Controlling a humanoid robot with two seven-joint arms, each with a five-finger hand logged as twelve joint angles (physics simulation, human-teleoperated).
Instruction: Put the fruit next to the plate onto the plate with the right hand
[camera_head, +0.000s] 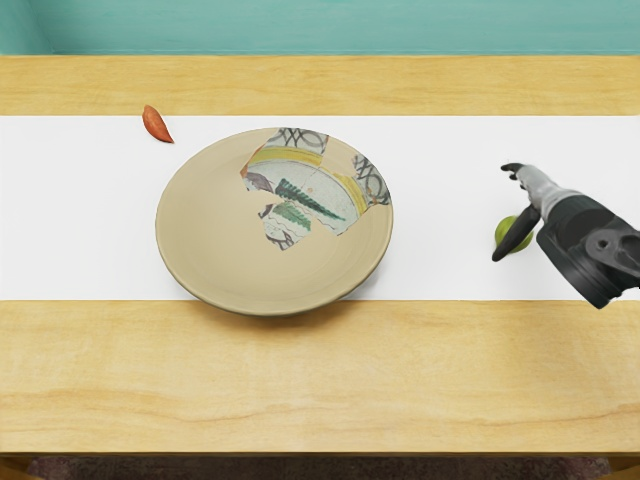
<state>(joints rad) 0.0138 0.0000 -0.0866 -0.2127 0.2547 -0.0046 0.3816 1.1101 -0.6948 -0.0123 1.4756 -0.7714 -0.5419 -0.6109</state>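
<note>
Reaching for the fruit (504, 230) is the step in hand, as I judge it. The right hand (572, 232) comes in from the right edge and stands just beside the fruit, on its right side. The fingers (517, 172) are spread wide: one dark finger points up and to the left, well above the fruit, and another one crosses the lower edge of it. They hold nothing as far as I can see. Whether the lower finger already touches the fruit I cannot tell, because the hand covers part of it.

The fruit is small, green and round. It lies on the white strip (80, 220) that runs across the tabletop (320, 380), to the right of the plate (200, 240) and clearly apart from its rim. So it is not on the plate yet. The plate is large and beige, with a patch of painted pattern in its upper right part. A small red-orange thing (155, 124) lies beyond the plate at the upper left, far from the hand.

The next move probably calls for closing the fingers around the fruit from both sides. A round fruit can roll away if only one finger pushes it. After that the hand must lift it, carry it to the left over the rim and set it down.
</note>
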